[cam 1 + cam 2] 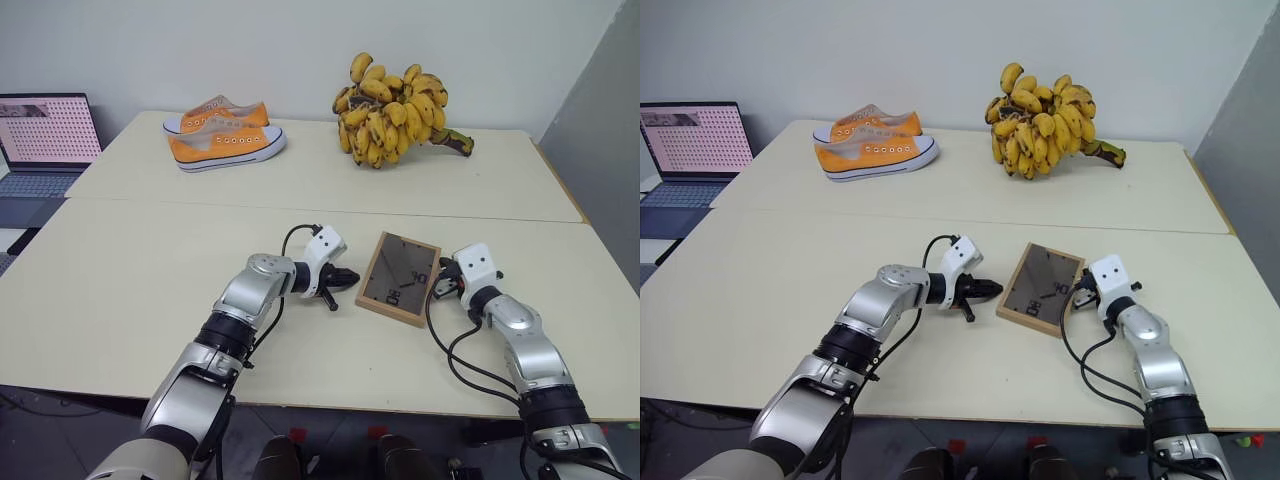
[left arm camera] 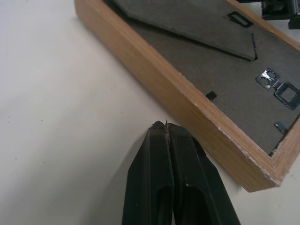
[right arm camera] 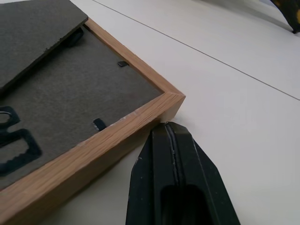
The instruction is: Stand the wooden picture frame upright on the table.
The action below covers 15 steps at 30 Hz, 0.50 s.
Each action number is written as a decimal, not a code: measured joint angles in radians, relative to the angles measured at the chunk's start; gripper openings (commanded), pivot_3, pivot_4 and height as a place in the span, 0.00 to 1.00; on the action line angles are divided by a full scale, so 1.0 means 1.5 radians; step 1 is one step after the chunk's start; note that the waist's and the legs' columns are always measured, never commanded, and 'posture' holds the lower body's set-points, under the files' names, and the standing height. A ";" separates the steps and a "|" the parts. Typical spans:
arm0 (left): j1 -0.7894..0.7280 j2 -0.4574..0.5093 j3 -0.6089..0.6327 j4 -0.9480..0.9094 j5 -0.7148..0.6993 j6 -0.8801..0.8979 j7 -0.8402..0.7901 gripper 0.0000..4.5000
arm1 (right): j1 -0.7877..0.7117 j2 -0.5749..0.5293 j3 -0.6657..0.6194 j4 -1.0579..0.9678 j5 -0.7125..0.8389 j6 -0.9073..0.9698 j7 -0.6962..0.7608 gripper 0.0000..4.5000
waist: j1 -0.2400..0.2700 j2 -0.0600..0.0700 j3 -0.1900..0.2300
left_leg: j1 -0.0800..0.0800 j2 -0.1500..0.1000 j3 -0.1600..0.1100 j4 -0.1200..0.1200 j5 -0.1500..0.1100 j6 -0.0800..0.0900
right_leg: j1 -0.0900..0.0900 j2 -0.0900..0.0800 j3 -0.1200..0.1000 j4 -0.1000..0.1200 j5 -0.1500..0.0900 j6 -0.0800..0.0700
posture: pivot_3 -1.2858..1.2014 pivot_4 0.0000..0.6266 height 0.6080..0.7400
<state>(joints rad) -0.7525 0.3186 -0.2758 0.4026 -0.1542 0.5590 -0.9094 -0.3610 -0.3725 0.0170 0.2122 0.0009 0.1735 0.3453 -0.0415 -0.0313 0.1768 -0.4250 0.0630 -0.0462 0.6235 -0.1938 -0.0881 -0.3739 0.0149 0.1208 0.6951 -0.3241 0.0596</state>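
Nearest to us, our left gripper (image 1: pixel 340 279) and right gripper (image 1: pixel 441 283) sit low over the table (image 1: pixel 120 290), each with its black fingers clenched together on nothing. Between them lies the wooden picture frame (image 1: pixel 399 278), flat and face down on the near panel, a little right of the middle, its dark grey back with the folded stand turned up. Our left tips come just beside its long left edge; our right tips meet its right side by a corner. We judge nothing is raised yet: lifting, opening the stand and setting it upright all remain. Beyond the seam rest orange sneakers (image 1: pixel 225 134) and bananas (image 1: pixel 395 112) toward the far edge.
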 measured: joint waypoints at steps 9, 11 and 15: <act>0.018 0.002 0.002 -0.050 -0.002 0.049 0.000 0.01 | -0.035 0.028 0.011 0.033 -0.013 -0.016 0.001 0.00 | -0.003 0.000 0.000 | 0.000 0.000 0.000 0.000 0.000 0.000 | 0.000 0.000 0.000 0.001 0.000 0.000 | 0.52 0.24 1.00; 0.022 0.005 0.002 -0.058 -0.003 0.052 0.000 0.01 | -0.036 0.029 0.012 0.039 -0.013 -0.021 0.002 0.00 | -0.005 0.000 0.000 | 0.000 0.000 0.000 0.000 0.000 0.000 | 0.000 0.000 0.000 0.001 0.000 0.000 | 0.52 0.24 1.00; 0.030 0.017 0.006 -0.070 -0.004 0.063 0.001 0.01 | -0.036 0.028 0.014 0.041 -0.013 -0.022 0.009 0.00 | -0.007 0.000 0.000 | 0.000 0.000 -0.001 0.000 0.000 0.000 | 0.000 0.000 0.000 0.001 0.000 0.000 | 0.52 0.24 1.00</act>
<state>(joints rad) -0.7068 0.3443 -0.2661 0.2969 -0.1605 0.6532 -0.9084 -0.4145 -0.3308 0.0382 0.2731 -0.0182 0.1406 0.3583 -0.0526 -0.0311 0.1769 -0.4252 0.0630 -0.0470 0.6240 -0.1939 -0.0881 -0.3740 0.0150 0.1204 0.6961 -0.3243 0.0595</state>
